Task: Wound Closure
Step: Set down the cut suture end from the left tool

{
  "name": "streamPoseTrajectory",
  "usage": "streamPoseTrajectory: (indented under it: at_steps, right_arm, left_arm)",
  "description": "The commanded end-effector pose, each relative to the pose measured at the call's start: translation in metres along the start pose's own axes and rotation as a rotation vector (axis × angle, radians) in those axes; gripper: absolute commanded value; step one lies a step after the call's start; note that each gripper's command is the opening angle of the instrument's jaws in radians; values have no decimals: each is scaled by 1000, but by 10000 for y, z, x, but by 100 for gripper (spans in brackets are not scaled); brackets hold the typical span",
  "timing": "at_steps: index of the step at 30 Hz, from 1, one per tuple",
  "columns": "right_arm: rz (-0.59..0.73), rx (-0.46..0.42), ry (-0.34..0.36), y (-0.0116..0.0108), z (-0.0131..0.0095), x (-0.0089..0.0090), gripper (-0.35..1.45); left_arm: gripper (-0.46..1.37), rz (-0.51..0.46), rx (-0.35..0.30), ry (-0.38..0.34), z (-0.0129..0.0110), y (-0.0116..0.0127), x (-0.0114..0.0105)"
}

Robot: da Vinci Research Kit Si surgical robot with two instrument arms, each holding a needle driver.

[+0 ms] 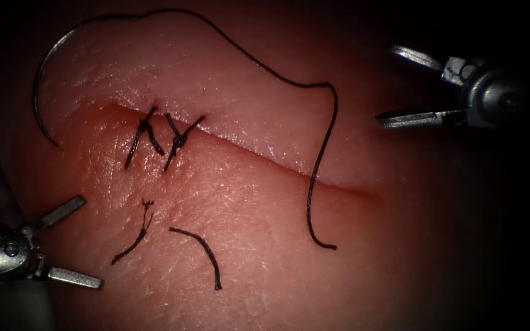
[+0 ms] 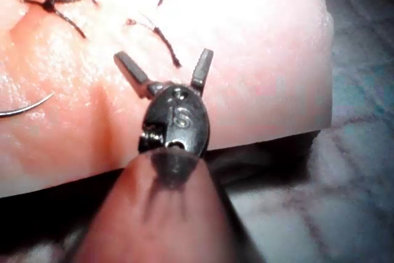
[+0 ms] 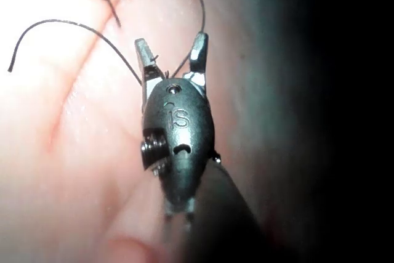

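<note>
On the tissue, endoscope view:
Cut: the cut runs from upper left down to the right, with two dark stitches across its left part.
Needle: the needle lies free at the far left, curving from the top edge down to a tip beside the cut's left end; no hand holds it.
Thread: the thread arcs from the needle across the top, then drops over the cut and ends loose below it.
Cut ends: two cut ends of thread lie below the stitches.
Left hand: the left hand, lower left, is spread wide and holds nothing.
Right hand: the right hand, upper right, is spread wide and holds nothing.

Left wrist view:
Left hand: the left hand gapes over the tissue, empty, near a cut end; the needle's tip lies apart from it.

Right wrist view:
Right hand: the right hand gapes, empty; the thread passes behind its jaws.
</note>
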Motion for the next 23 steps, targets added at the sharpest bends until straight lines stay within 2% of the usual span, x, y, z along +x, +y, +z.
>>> streamPoseTrajectory:
  at_steps: [1, 6, 23]
  right_arm:
    - [1, 9, 0, 0, 0, 0, 144]
    - [0, 9, -1, 0, 0, -2, 144]
    - [1, 7, -3, 1, 2, -2, 144]
  left_arm:
    - [92, 3, 7, 3, 1, -1, 2]
    - [88, 7, 13, 8, 6, 1, 12]
    - [79, 20, 19, 12, 12, 4, 17]
